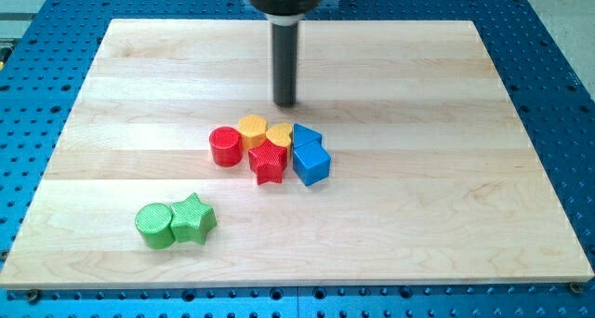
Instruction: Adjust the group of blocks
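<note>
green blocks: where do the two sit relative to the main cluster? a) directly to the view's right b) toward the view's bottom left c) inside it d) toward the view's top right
b: the green cylinder and green star touch each other, apart from the cluster around the red star.

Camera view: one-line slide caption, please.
My tip stands just above a cluster of red, yellow and blue blocks; the green cylinder and green star sit apart, lower left.

Rod (284, 62) cut off at top edge; yellow block (280, 134) shape perhaps a heart.
</note>
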Available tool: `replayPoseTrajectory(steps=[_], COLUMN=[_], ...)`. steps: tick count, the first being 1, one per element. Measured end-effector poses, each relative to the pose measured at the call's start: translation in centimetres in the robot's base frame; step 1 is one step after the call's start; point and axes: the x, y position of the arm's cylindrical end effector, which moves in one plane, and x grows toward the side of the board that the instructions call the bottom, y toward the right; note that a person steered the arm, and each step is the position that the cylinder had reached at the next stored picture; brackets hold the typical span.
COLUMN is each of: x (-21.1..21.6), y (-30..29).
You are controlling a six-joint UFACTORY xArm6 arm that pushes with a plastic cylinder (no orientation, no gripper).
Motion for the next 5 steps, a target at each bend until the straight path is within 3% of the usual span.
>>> replayPoseTrajectory(steps=[1,2,3,5], x=[1.2,5.4,9.5,10.6], y=[-6.7,-10.4,-11.1,-9.4])
